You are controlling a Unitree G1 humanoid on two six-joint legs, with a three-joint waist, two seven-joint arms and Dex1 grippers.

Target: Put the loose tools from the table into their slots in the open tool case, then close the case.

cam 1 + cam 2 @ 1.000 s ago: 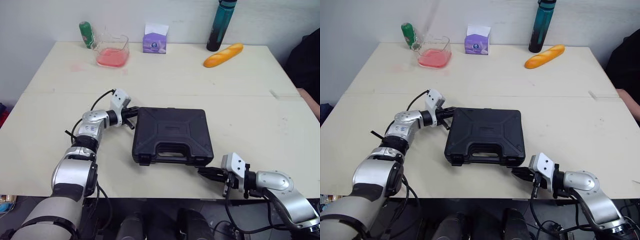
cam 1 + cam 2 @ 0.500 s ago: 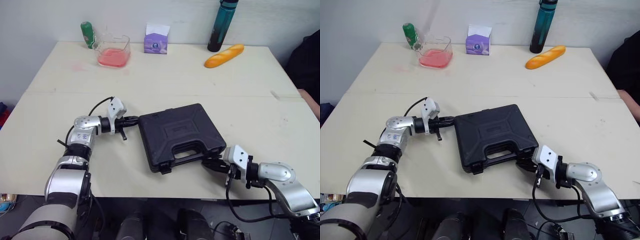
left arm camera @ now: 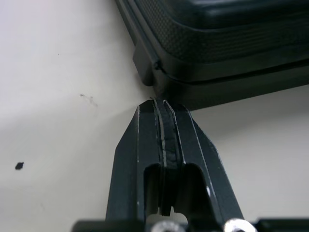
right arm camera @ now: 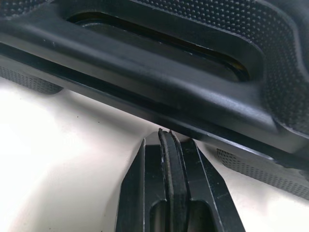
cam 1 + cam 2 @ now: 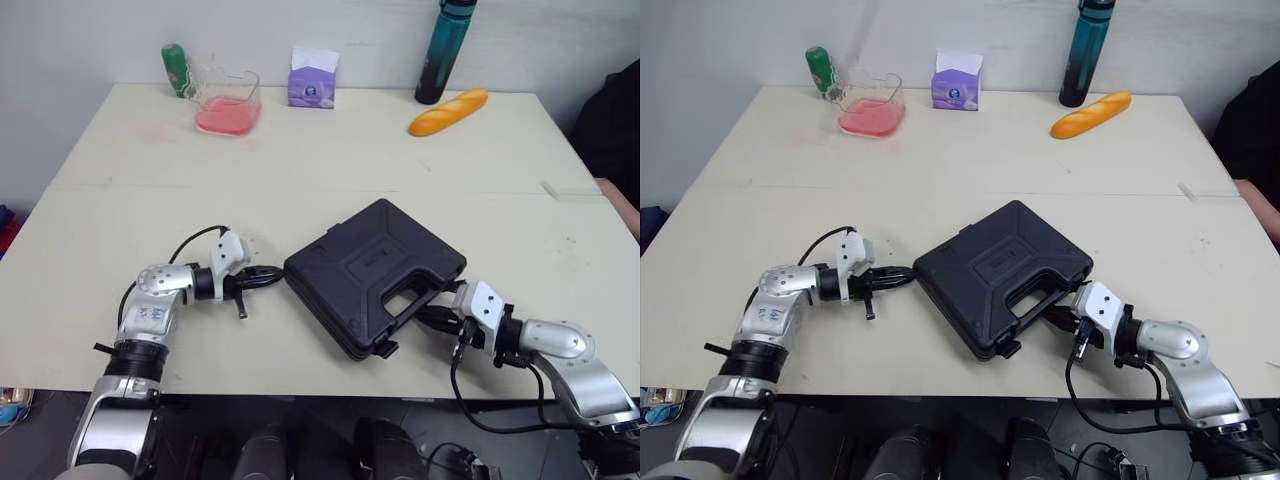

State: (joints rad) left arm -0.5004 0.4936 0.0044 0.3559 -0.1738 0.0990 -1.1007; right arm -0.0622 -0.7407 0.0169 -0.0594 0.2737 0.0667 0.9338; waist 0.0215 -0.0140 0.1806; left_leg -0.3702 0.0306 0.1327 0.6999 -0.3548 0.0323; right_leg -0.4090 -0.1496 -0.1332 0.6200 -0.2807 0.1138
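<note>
Two pincers flank the black tool case [image 5: 375, 275], which lies shut on the desk [image 5: 300, 160], close to the near edge and a little right of the middle; its lid is down and its handle side faces near and right. One second ago the case sat square to the desk with the handle toward the near edge; half a second ago it was partly turned; now it lies on the diagonal, so it has been swung round on the desk top. The left pincer [image 5: 272, 274] has come nearer, from the case's far-left corner to its leftmost corner; its fingers are pressed together on nothing, the tip touching or just short of that corner. The right pincer [image 5: 432, 315] has moved from the near-right corner to the handle side; it too is fully closed and empty, its tip tucked against the rim below the handle recess. A latch tab [image 5: 385, 349] juts from the near corner; whether it is snapped home I cannot tell. Judging by the lowered lid, loading and closing are done or nearly so; the turn looks like pushing with closed tips rather than gripping, perhaps to bring the latches within reach. Well apart along the far edge stand a teal bottle [image 5: 443, 50], a bread loaf [image 5: 447, 110] and a purple tissue box [image 5: 311, 78].
</note>
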